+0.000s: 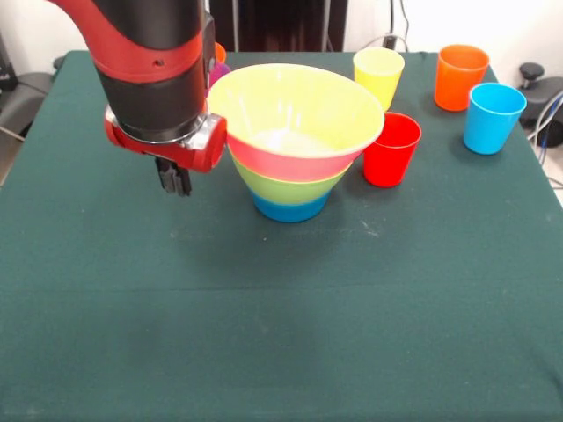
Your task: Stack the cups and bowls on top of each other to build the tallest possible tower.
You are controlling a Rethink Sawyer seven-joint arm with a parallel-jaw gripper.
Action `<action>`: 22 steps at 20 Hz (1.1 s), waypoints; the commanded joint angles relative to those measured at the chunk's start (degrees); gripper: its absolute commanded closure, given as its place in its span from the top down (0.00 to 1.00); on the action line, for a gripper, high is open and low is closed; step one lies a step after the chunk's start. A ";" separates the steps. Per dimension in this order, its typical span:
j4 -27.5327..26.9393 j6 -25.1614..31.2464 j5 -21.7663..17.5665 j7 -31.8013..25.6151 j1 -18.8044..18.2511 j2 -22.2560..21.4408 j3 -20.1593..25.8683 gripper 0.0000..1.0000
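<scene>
My gripper [174,180]: hanging just left of the tower, a little above the cloth, holding nothing; my fingers look pressed together, with no gap I can make out.
Tower [295,141]: nested bowls mouth-up mid-table, blue at the base, then green, pink, and a wide yellowish rim on top.
Cups in reach: red cup [391,149] just right of the tower, yellow cup [378,77] behind it, orange cup [460,77] and light blue cup [493,118] further right, all upright and apart.
Behind my arm: a sliver of purple and orange, too hidden to name.
Step in hand: bowls look done; cups come next, I judge.
Next move: lift clear over the wide rim, cross to the red cup, spread my fingers over its wall.
Table [264,334]: green cloth.
</scene>
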 commanded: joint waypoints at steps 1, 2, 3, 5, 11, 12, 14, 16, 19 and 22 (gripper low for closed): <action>4.87 1.02 0.15 4.90 1.26 0.20 2.22 0.00; 4.92 1.06 0.19 4.90 1.27 0.15 2.19 0.00; 5.25 0.98 0.25 4.87 1.25 -0.09 2.14 0.00; 5.64 1.44 0.36 4.96 1.33 -0.76 1.88 0.00; 6.97 1.71 0.93 4.30 1.11 -2.01 1.64 0.00; 7.29 1.85 1.01 4.24 1.08 -2.30 1.53 0.00; 7.82 2.39 1.18 4.04 1.04 -3.06 1.38 0.00; 8.17 3.82 1.48 3.85 1.04 -4.06 1.18 0.00; 9.01 4.93 1.57 3.20 1.06 -5.61 0.83 0.00; 9.67 5.42 1.78 2.72 1.01 -6.56 0.61 0.00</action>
